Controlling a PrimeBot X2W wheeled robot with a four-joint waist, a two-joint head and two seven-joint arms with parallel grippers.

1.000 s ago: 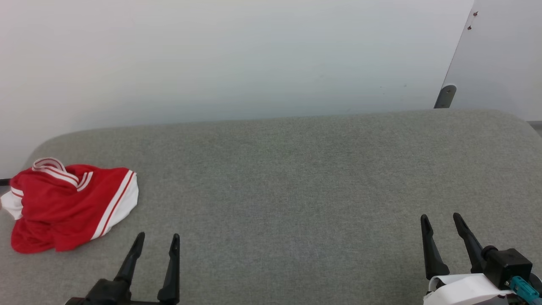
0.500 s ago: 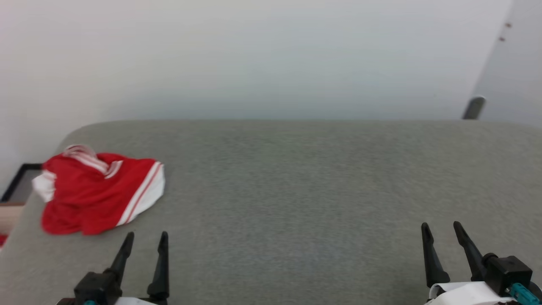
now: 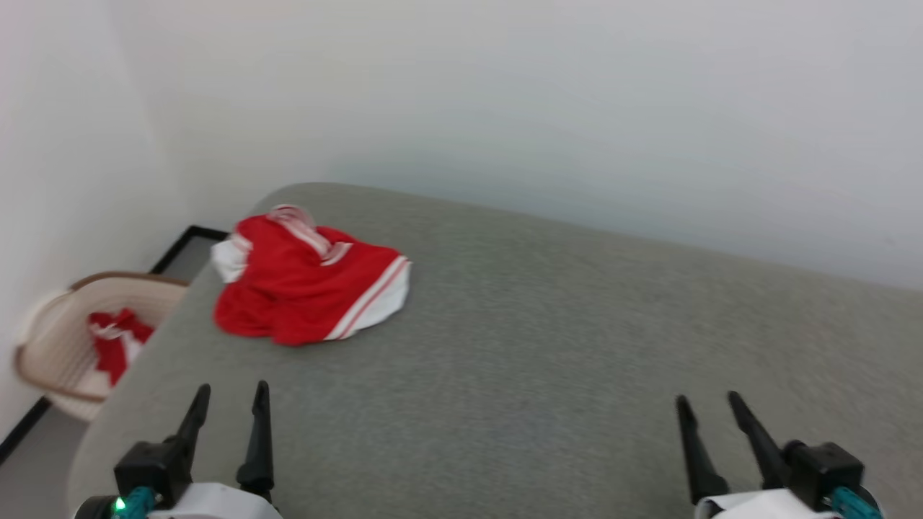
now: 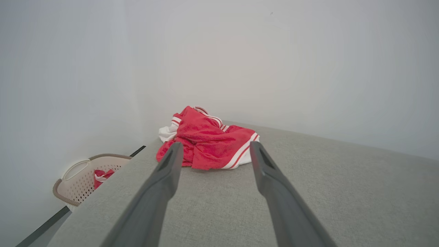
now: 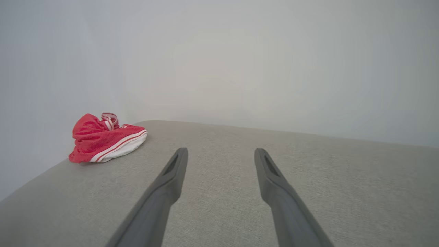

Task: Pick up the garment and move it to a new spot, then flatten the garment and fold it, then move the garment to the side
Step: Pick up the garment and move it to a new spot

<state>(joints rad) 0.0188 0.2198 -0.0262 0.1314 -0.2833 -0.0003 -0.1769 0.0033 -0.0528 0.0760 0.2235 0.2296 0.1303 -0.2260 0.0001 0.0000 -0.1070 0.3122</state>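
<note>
The red garment point(image 3: 306, 288) with white sleeves and striped trim lies crumpled near the far left corner of the grey padded surface point(image 3: 548, 346). Its number print is hidden in the folds. My left gripper point(image 3: 232, 393) stands open at the lower left, short of the garment and empty. In the left wrist view the garment point(image 4: 209, 140) sits straight ahead beyond the left gripper point(image 4: 214, 148). My right gripper point(image 3: 708, 404) is open and empty at the lower right. The right wrist view has the garment point(image 5: 103, 139) far off to the left of the right gripper point(image 5: 221, 152).
A beige laundry basket point(image 3: 65, 339) holding another red and white cloth point(image 3: 115, 342) stands on the floor left of the surface, also in the left wrist view as the basket point(image 4: 85, 175). White walls close the back and left. The surface's left edge drops off near the garment.
The head camera has swung to the left, so the garment now sits nearer the picture's middle and the basket has come into view. Both grippers stay open and low.
</note>
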